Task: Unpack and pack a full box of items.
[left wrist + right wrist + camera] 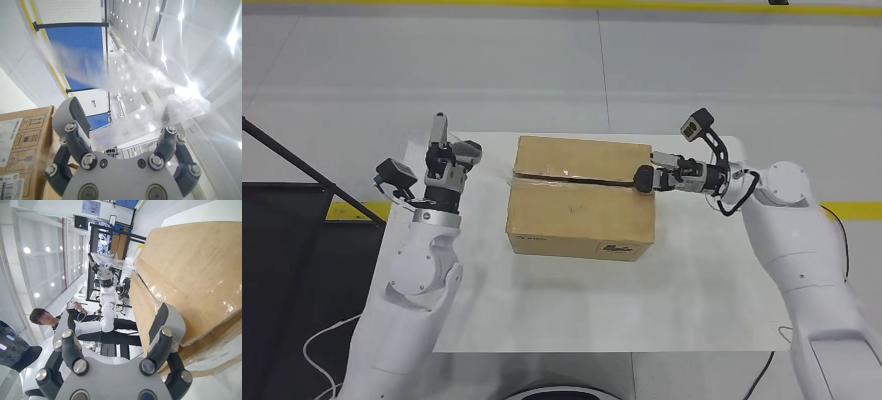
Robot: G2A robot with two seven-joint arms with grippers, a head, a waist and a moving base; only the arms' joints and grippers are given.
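The box (580, 195) is plain brown cardboard with a dark seam across its top. Glossy clear tape (170, 289) shines along that seam. The box's left end carries white labels (9, 130) with black print, and black outlined symbols in squares. The table (692, 300) is white. The floor (392, 60) is pale grey, crossed by yellow lines (642, 6). The arms (422, 280) are white. The left gripper (454, 140) has light grey fingers, dark grey links and black ribbed pads (79, 115); the right gripper (642, 180) matches. A cloudy clear strip (151, 121) lies across the left one. Far boards (75, 37) are blue, dotted with small holes.
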